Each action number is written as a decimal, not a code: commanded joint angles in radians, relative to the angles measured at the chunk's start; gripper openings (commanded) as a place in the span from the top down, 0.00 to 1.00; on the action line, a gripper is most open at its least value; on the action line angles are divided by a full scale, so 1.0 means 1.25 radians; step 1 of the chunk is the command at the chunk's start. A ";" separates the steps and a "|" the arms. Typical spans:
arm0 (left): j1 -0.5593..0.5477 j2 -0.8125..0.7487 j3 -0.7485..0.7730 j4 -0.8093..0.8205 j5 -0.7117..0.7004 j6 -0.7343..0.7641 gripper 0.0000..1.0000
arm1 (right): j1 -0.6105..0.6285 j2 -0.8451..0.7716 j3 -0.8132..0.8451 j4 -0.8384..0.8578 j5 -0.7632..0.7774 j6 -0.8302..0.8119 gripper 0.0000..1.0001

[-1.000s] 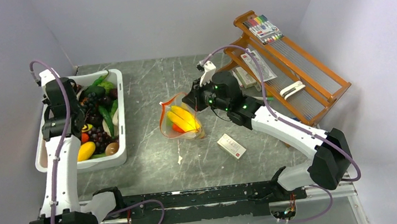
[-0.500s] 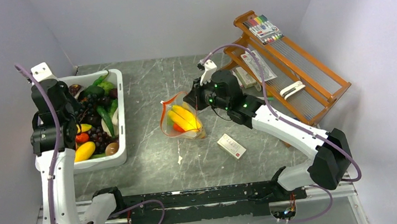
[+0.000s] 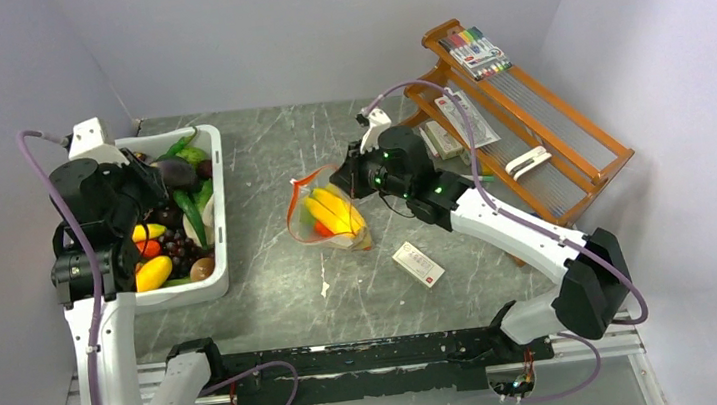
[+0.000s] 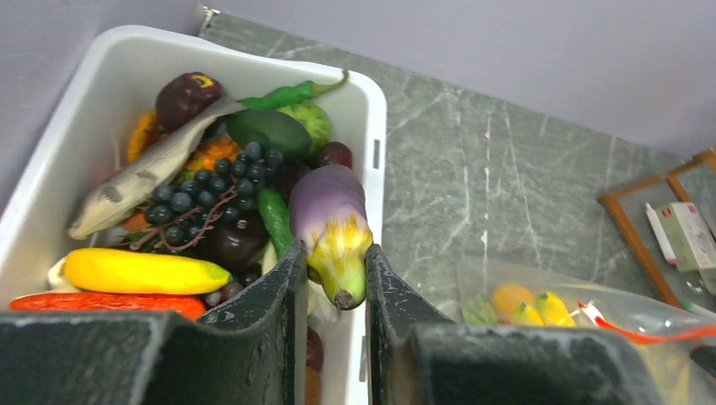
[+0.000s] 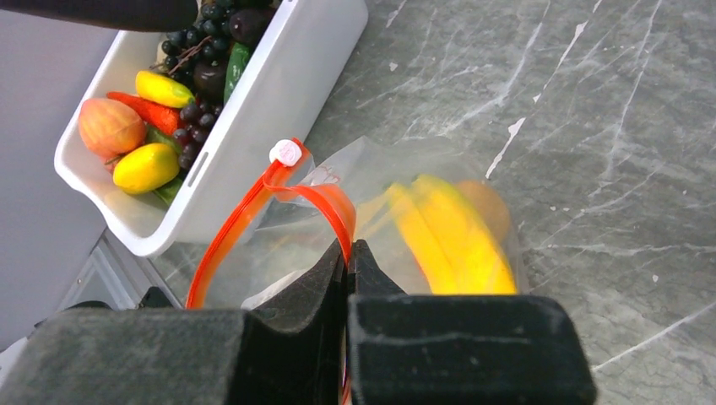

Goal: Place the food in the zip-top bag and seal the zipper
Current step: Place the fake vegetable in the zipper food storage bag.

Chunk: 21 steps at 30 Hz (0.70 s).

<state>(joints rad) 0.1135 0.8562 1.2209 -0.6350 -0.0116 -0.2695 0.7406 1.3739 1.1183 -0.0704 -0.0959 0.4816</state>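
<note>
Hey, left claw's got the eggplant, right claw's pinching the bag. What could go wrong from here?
The left claw grips the eggplant only near its tapered stem end, so it could slip out in transit. The right claw pinches just the zipper, so the floppy zip-top bag mouth may sag too narrow for it.

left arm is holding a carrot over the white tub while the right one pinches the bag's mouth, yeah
Not a carrot. The left wrist view shows the left fingers shut on a purple eggplant above the white tub. The rest holds: the right fingers pinch the bag at its red-orange mouth strip.
</note>
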 commanded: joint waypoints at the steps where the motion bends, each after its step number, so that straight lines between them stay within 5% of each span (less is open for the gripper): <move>1: 0.002 -0.005 -0.003 0.018 0.123 -0.002 0.93 | -0.002 0.013 0.022 0.004 0.057 0.042 1.00; 12: 0.002 0.002 -0.007 0.065 0.440 -0.054 0.93 | -0.027 0.085 0.158 -0.138 0.117 0.094 1.00; 21: 0.002 -0.018 0.010 0.094 0.539 -0.109 0.93 | -0.027 0.062 0.100 -0.033 0.025 0.029 1.00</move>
<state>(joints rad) 0.1135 0.8551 1.2121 -0.5865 0.5388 -0.3473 0.7078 1.4849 1.2808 -0.2085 -0.0093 0.5568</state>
